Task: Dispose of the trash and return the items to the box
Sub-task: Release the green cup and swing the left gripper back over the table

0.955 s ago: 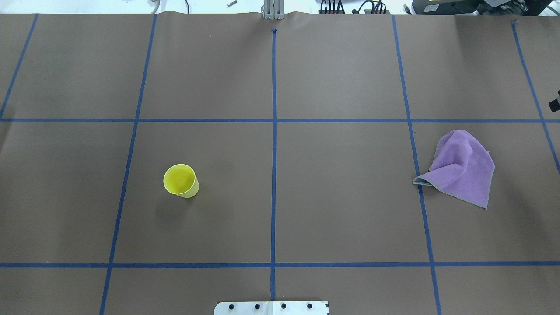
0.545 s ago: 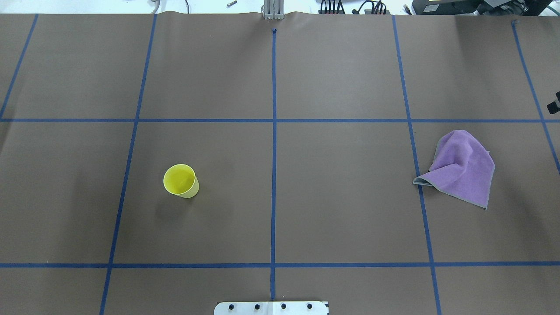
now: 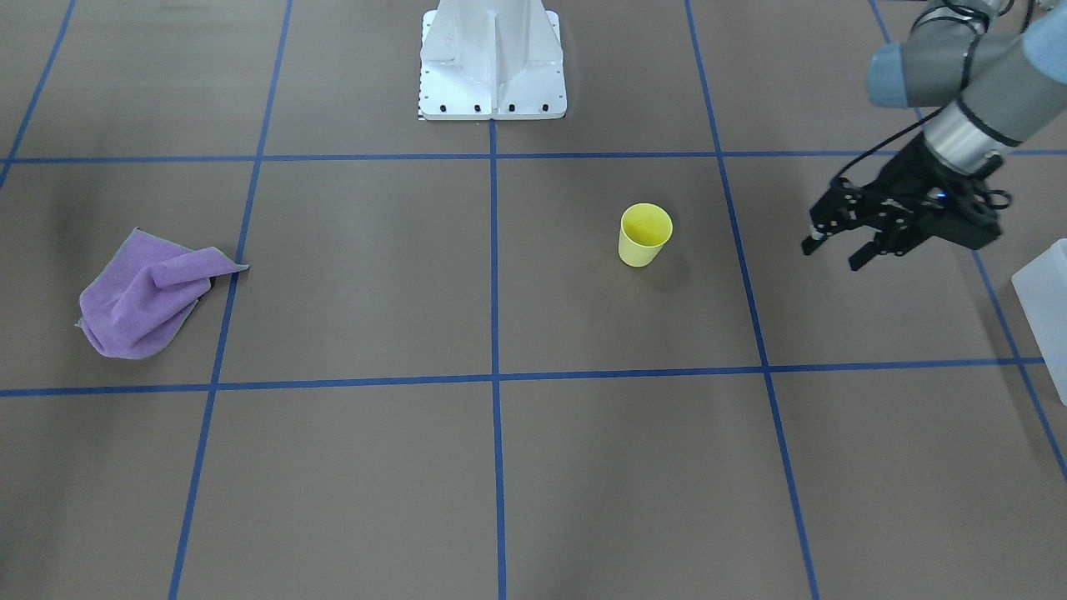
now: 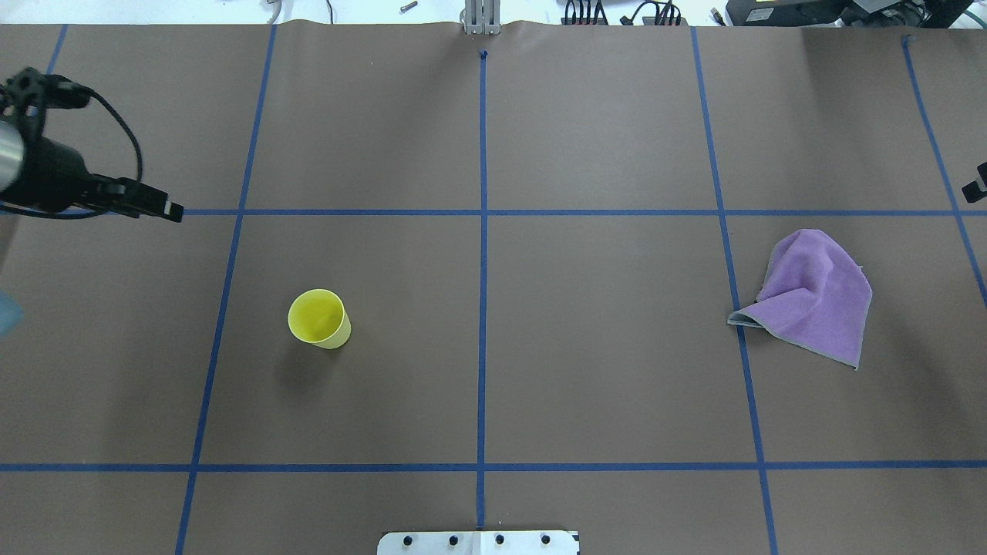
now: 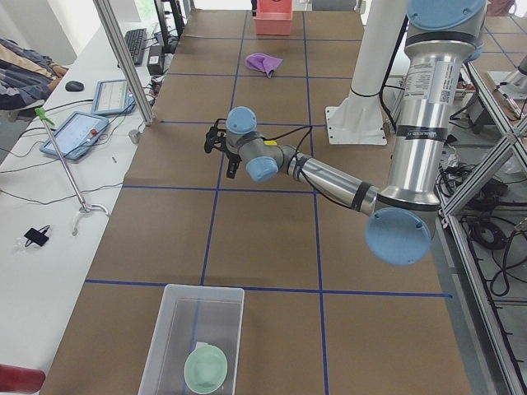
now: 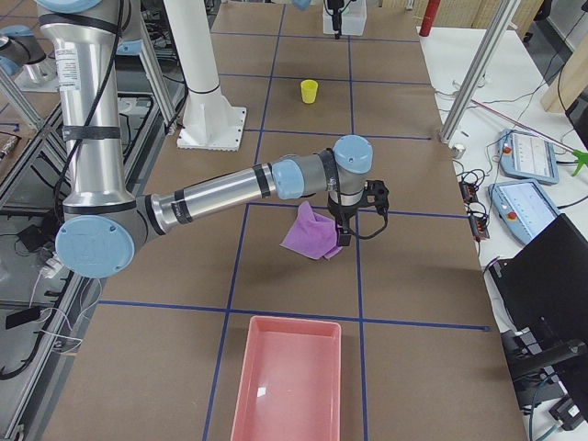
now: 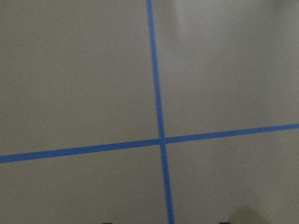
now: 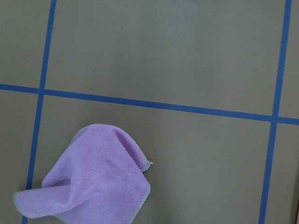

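A yellow cup [image 4: 318,317] stands upright left of the table's middle line, right of it in the front view [image 3: 644,235]. A crumpled purple cloth [image 4: 817,297] lies at the right and shows in the right wrist view [image 8: 93,186]. The translucent box [image 5: 193,329] sits at the table's left end with a green bowl [image 5: 206,368] inside. My left gripper [image 3: 831,256] is open and empty, above the table between box and cup, seen also from overhead [image 4: 170,208]. My right gripper [image 6: 344,234] hovers just beyond the cloth; only a sliver shows overhead [image 4: 978,181], but it is open and empty.
A pink tray [image 6: 289,377] lies at the table's right end. The white robot base [image 3: 492,62] stands at the middle of the near side. Blue tape lines grid the brown table cover. Tablets and cables lie along the far bench.
My left arm has come into the overhead view from the left edge, where it did not show before. The cup and the cloth have not moved.
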`<act>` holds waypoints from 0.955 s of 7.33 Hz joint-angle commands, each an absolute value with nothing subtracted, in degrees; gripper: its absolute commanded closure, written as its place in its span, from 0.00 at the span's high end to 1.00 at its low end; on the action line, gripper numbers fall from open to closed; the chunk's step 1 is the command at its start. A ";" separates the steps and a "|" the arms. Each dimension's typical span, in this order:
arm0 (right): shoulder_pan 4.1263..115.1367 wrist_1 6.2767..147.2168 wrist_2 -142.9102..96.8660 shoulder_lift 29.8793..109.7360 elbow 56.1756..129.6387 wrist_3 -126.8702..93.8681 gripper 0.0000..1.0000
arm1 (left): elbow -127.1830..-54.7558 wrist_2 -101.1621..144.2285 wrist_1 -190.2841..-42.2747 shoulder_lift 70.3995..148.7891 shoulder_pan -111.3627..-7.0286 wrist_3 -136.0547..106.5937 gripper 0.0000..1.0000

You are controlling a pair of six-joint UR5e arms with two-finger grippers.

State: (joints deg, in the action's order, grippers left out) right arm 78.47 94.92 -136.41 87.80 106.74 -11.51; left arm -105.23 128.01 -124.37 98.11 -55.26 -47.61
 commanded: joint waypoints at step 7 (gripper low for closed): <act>77.61 94.92 -136.49 87.63 106.26 -11.60 1.00 | -105.56 113.66 -115.90 103.87 -41.96 -37.79 0.80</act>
